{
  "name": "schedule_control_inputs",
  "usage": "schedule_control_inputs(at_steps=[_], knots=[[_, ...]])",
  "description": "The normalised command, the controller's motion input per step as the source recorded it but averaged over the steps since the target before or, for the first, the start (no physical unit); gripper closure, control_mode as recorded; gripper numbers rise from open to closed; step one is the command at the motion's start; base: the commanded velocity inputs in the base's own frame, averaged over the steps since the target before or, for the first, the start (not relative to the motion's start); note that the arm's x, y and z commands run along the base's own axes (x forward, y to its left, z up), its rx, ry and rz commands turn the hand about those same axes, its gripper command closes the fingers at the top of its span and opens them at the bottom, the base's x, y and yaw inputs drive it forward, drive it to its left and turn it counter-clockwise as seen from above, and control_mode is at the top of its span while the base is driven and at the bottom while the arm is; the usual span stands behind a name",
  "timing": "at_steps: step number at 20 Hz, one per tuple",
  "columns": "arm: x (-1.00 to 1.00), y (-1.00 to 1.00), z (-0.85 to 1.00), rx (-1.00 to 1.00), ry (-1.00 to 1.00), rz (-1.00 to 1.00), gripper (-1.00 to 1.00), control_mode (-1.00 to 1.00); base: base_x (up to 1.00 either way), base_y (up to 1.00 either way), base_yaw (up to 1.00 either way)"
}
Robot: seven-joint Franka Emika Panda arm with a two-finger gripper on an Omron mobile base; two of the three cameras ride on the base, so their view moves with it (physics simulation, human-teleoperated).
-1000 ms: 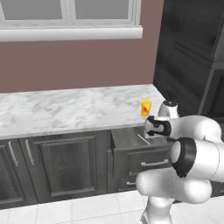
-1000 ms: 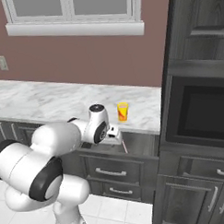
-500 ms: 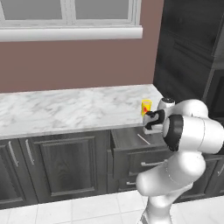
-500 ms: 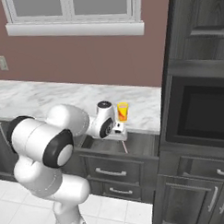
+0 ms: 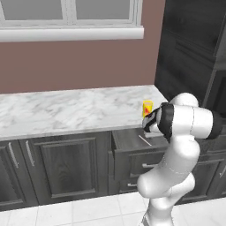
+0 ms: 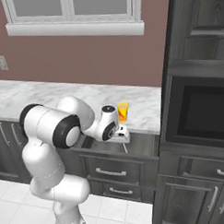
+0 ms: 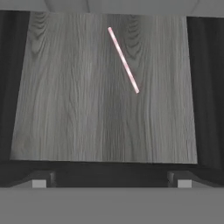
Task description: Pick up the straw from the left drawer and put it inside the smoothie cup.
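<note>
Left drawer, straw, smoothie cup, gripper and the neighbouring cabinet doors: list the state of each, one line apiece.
left drawer: pulled open, grey wood floor exposed.
straw: lying flat and diagonal on the drawer floor, not gripped.
smoothie cup: upright on the marble counter, no straw in it.
gripper: open, above the drawer, holding nothing.
cabinet doors: shut.
</note>
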Motion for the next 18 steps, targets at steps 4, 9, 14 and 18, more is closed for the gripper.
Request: schedule_control_inputs(at_steps=[4,9,14,18], knots=[[0.30,-0.13,-0.37,0.01,0.00,0.00,-1.00,-1.00,0.00,0.00,0.00],[0.21,-0.15,-0.45,0.01,0.00,0.00,-1.00,-1.00,0.00,0.00,0.00],[0.11,-0.11,-0.50,0.00,0.00,0.00,-1.00,-1.00,0.00,0.00,0.00],[-0.35,-0.03,-0.28,0.00,0.05,0.00,-1.00,-1.00,0.00,0.00,0.00]])
